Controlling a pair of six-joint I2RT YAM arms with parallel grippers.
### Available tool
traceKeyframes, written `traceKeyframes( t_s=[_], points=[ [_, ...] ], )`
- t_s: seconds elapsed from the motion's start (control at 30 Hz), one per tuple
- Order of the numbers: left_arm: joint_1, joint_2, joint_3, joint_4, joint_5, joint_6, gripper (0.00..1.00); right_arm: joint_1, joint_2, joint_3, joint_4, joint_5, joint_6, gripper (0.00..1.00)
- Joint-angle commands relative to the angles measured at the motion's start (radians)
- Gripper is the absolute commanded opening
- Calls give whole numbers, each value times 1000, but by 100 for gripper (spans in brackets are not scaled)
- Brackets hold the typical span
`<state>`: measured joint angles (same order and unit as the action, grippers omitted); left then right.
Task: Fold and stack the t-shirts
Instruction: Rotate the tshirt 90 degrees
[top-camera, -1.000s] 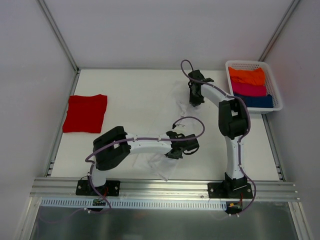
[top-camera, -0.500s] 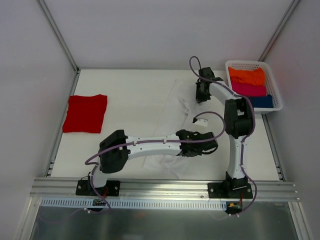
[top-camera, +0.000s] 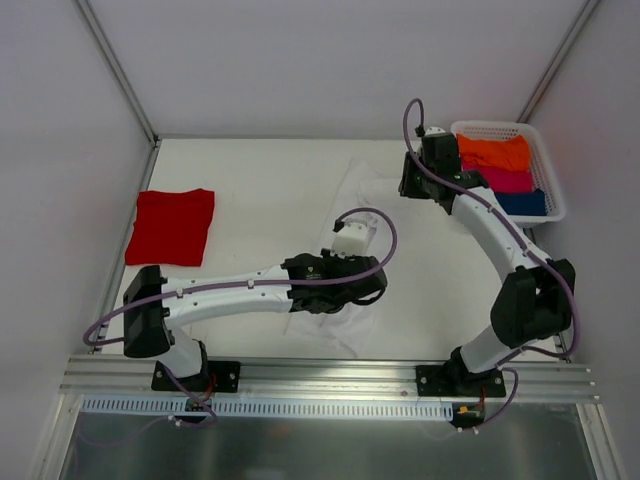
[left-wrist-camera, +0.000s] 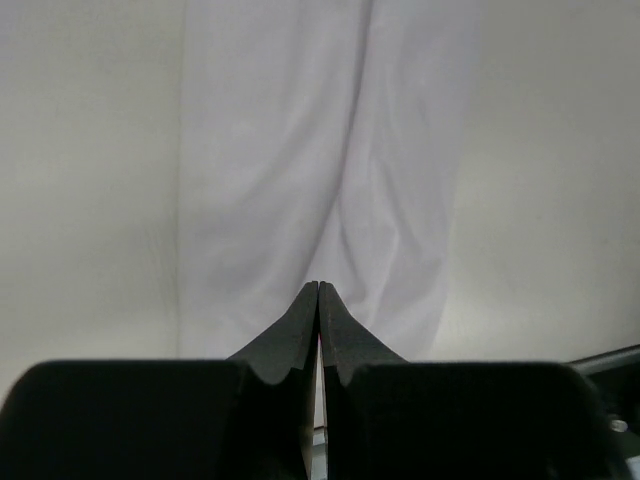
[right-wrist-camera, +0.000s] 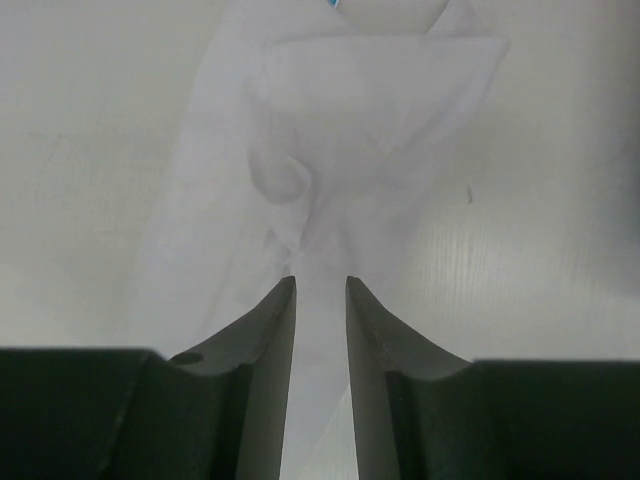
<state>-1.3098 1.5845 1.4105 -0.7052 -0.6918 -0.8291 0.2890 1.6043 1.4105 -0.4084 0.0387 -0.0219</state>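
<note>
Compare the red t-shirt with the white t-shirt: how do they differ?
The red t-shirt lies folded into a rectangle at the left of the table; the white t-shirt is stretched out, wrinkled, mid-table. Nothing touches the red one; the left end effector and the right end effector are both above the white one. Both are plain cloth.

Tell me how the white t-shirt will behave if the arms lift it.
Probably floppy: the white t-shirt lies in soft folds below the shut left pincer. Likely light and thin, since it lies creased on the table. It would probably sag between the pinch points rather than hold shape.
</note>
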Motion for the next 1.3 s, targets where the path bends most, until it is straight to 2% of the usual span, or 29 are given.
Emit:
traceKeyframes(
  t_s=[0.0, 0.13, 0.3, 0.43, 0.5, 0.6, 0.8, 1.27],
  points=[
    [27, 17, -103, -62, 14, -45, 0, 58, -55, -122, -21, 20, 74, 30],
    [43, 51, -182, -59, 27, -56, 0, 96, -75, -212, 20, 73, 105, 30],
    [58, 106, -202, -57, 61, -41, 0, 91, 87, -82, -50, 107, 93, 26],
    [63, 69, -266, -27, 81, -59, 0, 81, 216, 80, -75, 118, 105, 17],
    [79, 16, -344, 51, 138, -45, 0, 72, 293, 145, -113, 113, 106, 8],
    [107, -87, -476, 203, 211, -15, 0, 55, 367, 251, -150, 112, 106, 3],
    [207, -247, -683, 426, 359, 27, 0, 38, 453, 369, -204, 138, 85, 2],
    [215, -198, -673, 483, 446, 45, 0, 38, 637, 490, -316, 168, 74, 1]
  ],
)
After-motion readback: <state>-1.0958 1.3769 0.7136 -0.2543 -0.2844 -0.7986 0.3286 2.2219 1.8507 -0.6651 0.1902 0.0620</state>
